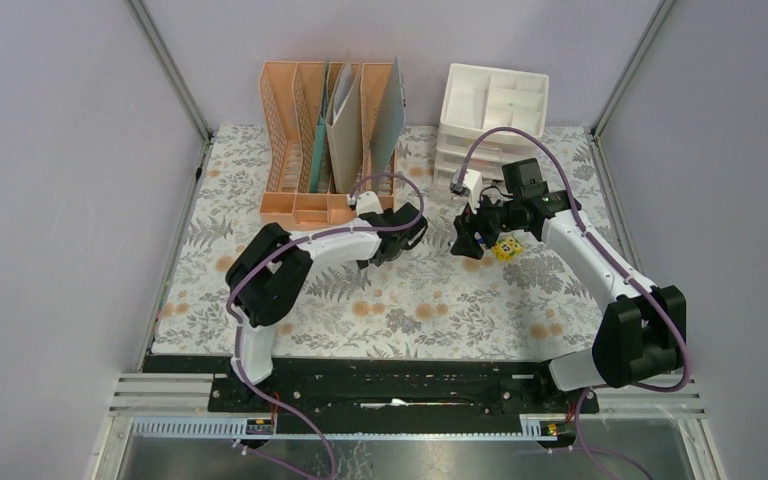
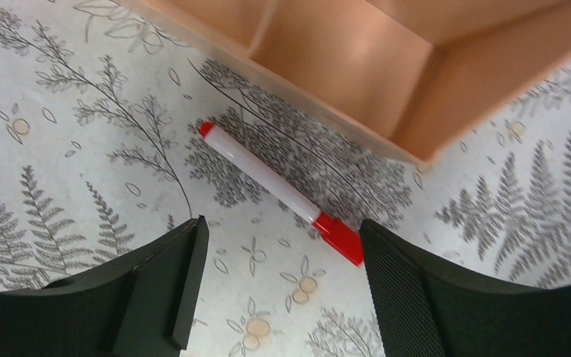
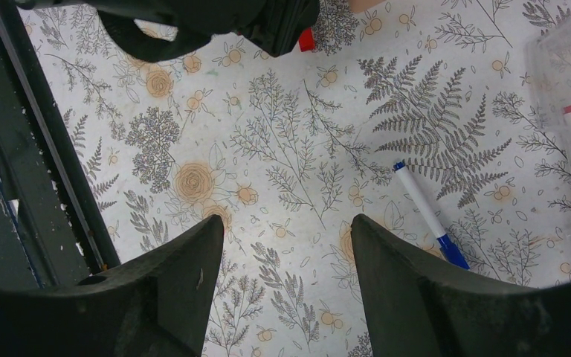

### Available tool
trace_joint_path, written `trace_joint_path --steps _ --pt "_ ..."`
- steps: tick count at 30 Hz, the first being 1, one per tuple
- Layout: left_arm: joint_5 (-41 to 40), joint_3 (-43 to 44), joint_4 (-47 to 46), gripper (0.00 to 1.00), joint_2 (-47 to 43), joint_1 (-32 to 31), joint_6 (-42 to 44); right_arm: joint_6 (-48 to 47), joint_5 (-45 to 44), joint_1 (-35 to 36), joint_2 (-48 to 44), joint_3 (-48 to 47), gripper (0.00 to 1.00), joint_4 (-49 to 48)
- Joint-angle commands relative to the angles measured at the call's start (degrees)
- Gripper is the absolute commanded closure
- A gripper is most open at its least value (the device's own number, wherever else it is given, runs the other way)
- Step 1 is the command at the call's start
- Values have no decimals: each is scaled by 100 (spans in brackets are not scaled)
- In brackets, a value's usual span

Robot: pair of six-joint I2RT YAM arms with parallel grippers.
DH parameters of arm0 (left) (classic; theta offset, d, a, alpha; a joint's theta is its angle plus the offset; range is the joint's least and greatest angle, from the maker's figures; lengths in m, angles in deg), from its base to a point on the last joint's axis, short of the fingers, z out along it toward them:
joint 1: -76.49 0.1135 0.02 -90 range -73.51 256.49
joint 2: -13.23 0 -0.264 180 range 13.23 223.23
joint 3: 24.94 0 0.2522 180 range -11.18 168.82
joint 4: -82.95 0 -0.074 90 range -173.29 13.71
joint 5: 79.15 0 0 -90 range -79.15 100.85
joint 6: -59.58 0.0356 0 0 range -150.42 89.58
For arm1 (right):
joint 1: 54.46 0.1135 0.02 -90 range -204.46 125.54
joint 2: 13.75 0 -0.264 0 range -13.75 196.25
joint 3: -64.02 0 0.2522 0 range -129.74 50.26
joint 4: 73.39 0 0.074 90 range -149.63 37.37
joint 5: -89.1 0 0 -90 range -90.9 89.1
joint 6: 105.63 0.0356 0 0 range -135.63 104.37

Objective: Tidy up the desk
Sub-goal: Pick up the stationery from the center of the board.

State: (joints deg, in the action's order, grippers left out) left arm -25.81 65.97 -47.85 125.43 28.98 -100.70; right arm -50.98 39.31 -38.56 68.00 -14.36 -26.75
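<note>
The bench (image 1: 430, 300), clothed in grey ferns and orange flowers, fills the middle of the top view, with a peach file rack (image 1: 328, 140) and a white drawer unit (image 1: 490, 110) at its far edge; the left hand (image 2: 279, 253) hangs low beside the rack's front tray, fingers spread, gripping nothing, a red-capped marker (image 2: 268, 178) lying on the cloth just ahead; the right hand (image 3: 286, 245) stands open near the drawers, a blue-capped marker (image 3: 424, 204) flat beside it.
</note>
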Motion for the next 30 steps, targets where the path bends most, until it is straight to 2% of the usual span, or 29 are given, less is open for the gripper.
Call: trace_joint_path --steps 1,6,11,15,20,27,28,30 --pt "-330 248 10 22 149 102 -83 72 170 -43 29 2 29 -27" --pt "-307 345 14 27 377 110 -50 72 163 -48 24 3 29 -27" --pt "-268 327 11 27 486 132 -48 81 172 -52 30 2 29 -28" --pt "-204 276 16 35 496 137 -34 87 181 -54 20 -2 29 -28" --pt "-69 4 20 53 334 136 -68 99 207 -57 18 0 29 -28" --pt "107 -632 11 96 -83 103 -91 97 244 -53 42 5 29 -27" --pt "127 -734 7 100 -145 90 -91 101 247 -52 42 2 29 -27" --pt "178 -943 2 100 -297 68 -76 103 297 -52 48 15 29 -27"
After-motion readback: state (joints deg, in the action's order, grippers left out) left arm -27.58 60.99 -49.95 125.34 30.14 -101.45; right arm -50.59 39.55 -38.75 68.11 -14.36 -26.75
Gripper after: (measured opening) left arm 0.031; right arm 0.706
